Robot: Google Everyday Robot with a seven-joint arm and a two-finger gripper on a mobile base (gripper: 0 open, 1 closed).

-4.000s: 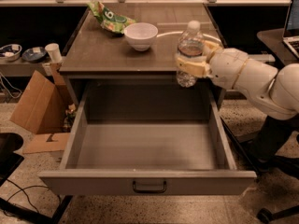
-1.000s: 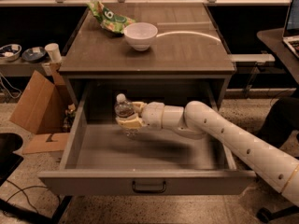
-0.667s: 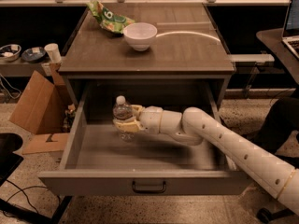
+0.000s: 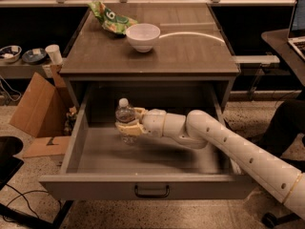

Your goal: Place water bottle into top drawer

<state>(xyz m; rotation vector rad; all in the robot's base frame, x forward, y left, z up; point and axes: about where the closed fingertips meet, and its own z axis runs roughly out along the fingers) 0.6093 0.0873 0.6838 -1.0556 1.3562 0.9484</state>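
The water bottle (image 4: 125, 119), clear with a white cap, stands upright inside the open top drawer (image 4: 147, 187), toward its left rear. My gripper (image 4: 129, 123) reaches in from the right and is opening around the bottle's body. The bottle's base is at or just above the drawer floor; I cannot tell if it touches. The drawer is pulled fully out, with its dark pull handle (image 4: 151, 192) at the front centre.
On the cabinet top sit a white bowl (image 4: 142, 36) and a green chip bag (image 4: 112, 19). A cardboard box (image 4: 38, 109) leans at the left. A desk with a laptop (image 4: 298, 27) stands at the right.
The arm has carried the bottle from above the cabinet top's right edge down into the drawer. It is now holding still.
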